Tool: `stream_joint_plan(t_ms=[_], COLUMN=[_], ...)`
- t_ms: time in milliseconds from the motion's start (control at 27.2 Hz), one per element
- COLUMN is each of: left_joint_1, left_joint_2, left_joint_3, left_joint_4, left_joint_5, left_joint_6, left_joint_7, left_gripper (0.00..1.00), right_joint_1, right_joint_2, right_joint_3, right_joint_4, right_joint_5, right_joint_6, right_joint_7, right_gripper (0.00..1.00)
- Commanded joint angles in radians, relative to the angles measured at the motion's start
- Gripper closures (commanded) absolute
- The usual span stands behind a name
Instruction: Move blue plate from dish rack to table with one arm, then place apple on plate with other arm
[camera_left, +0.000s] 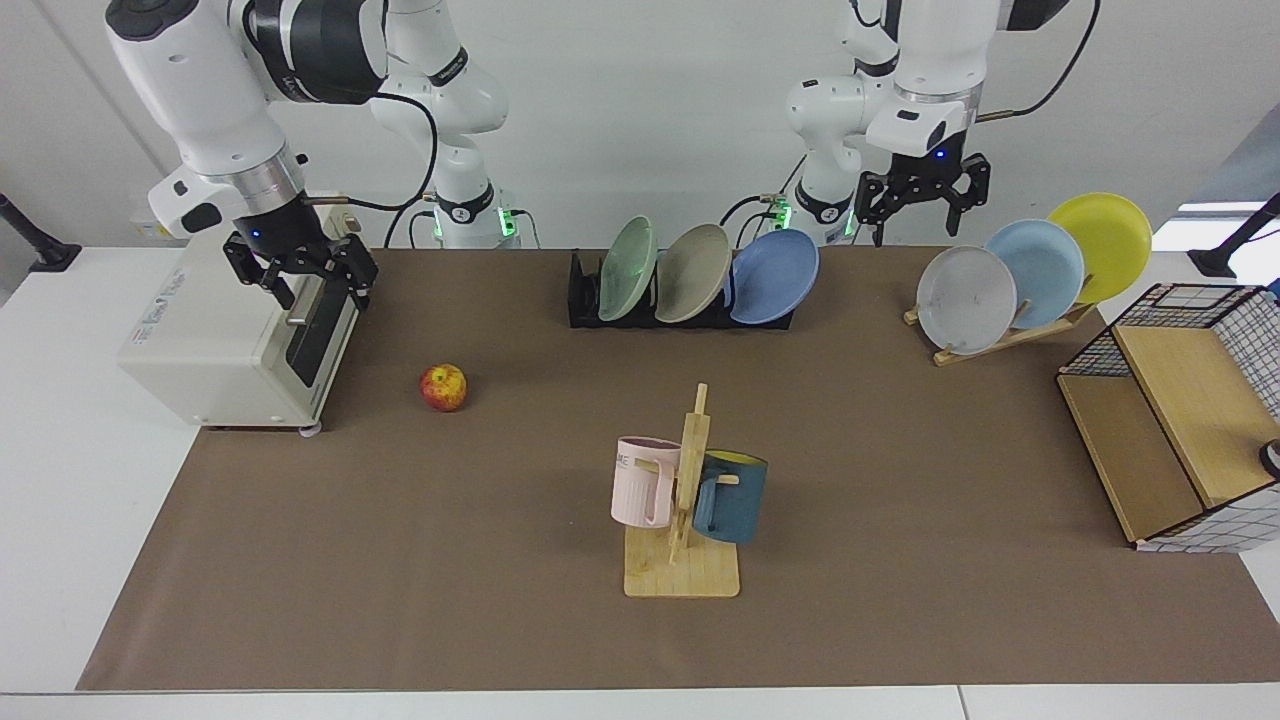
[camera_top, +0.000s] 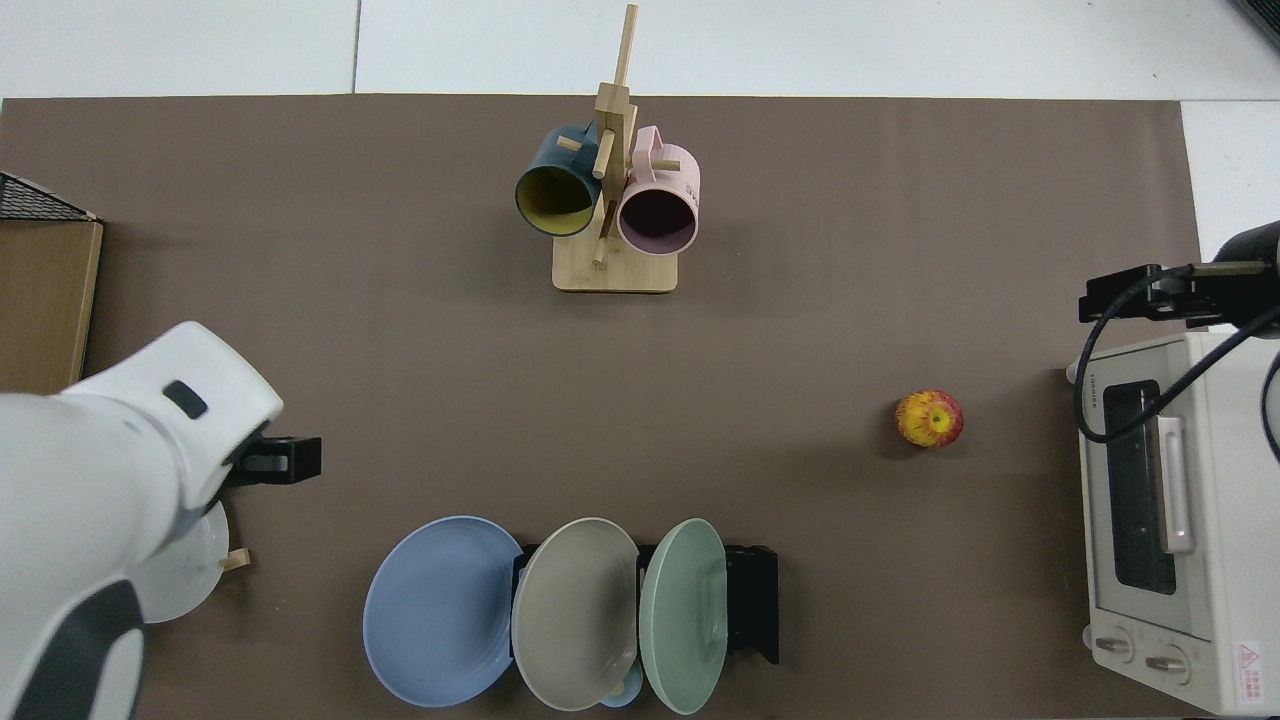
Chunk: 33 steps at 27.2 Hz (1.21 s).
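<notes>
The blue plate (camera_left: 774, 276) is leaning at the right end of the dish rack (camera_left: 585, 292) (facing view), far side of the table (camera_left: 900, 480), with a beige plate (camera_left: 693, 272) and a green plate (camera_left: 628, 268) slotted in beside it to the left. Nothing has been picked yet.

The left gripper (camera_left: 917, 197) hangs in the air above and to the right of the blue plate, between the rack and the wooden plate stand (camera_left: 1010, 335), apart from both. Its fingers are spread fairly wide and hold nothing.

How I'd do the reach: come down on the plate's upper rim from the free right side, since the beige plate overlaps it on the left. Pinch the rim with one finger on each face, lift up out of the slot before swinging away, and keep clear of the grey plate (camera_left: 966, 299) on the stand. Plenty of bare mat in the middle to set it down (near the mug tree (camera_left: 685, 500), but not too close).

The right gripper (camera_left: 312, 283) waits over the front of the toaster oven (camera_left: 235, 335), fingers parted, empty. The apple (camera_left: 444, 387) sits on the mat just right of the oven, so it's an easy grab for that arm later.
</notes>
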Motion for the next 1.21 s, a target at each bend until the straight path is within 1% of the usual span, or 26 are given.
stream_joint_plan(t_ms=[0,110,220,367,514,661,844,917,1064,1174], left_joint_1=[-0.005,-0.007,-0.028,-0.033,-0.079,-0.081,-0.088,-0.093,-0.108,-0.114], left_joint_2=[-0.087,-0.100,-0.125,-0.146,-0.151,-0.157,-0.149,-0.137,-0.139,-0.146], left_joint_3=[-0.111,-0.158,-0.155,-0.154,-0.154,-0.142,-0.142,-0.151,-0.152,-0.152], left_joint_4=[-0.198,-0.264,-0.315,-0.363,-0.441,-0.456,-0.489,-0.510,-0.527,-0.548], left_joint_5=[0.077,0.071,0.066,0.062,0.057,0.014,0.011,0.011,0.001,-0.001], left_joint_6=[0.082,0.112,0.120,0.134,0.169,0.172,0.184,0.195,0.206,0.206], left_joint_7=[-0.189,-0.274,-0.270,-0.262,-0.270,-0.261,-0.247,-0.254,-0.256,-0.254], left_gripper=[0.00,0.00,0.00,0.00,0.00,0.00,0.01,0.01,0.01,0.02], right_joint_1=[-0.006,-0.006,-0.006,-0.006,-0.006,-0.006,0.005,0.031,0.037,0.060], right_joint_2=[-0.012,-0.012,-0.012,-0.012,-0.012,-0.012,-0.016,-0.027,-0.042,-0.044], right_joint_3=[0.011,0.010,0.010,0.010,0.010,0.011,0.020,0.020,0.020,0.020], right_joint_4=[-0.017,-0.017,-0.017,-0.017,-0.017,-0.017,-0.019,-0.039,-0.105,-0.166], right_joint_5=[-0.016,-0.016,-0.016,-0.016,-0.016,-0.016,-0.015,-0.015,-0.015,-0.015], right_joint_6=[0.021,0.019,0.021,0.019,0.019,0.013,0.006,0.009,0.030,0.070], right_joint_7=[0.020,0.020,0.020,0.020,0.020,0.019,0.014,0.022,0.029,0.031], right_gripper=[0.00,0.00,0.00,0.00,0.00,0.00,0.00,0.00,0.00,0.00])
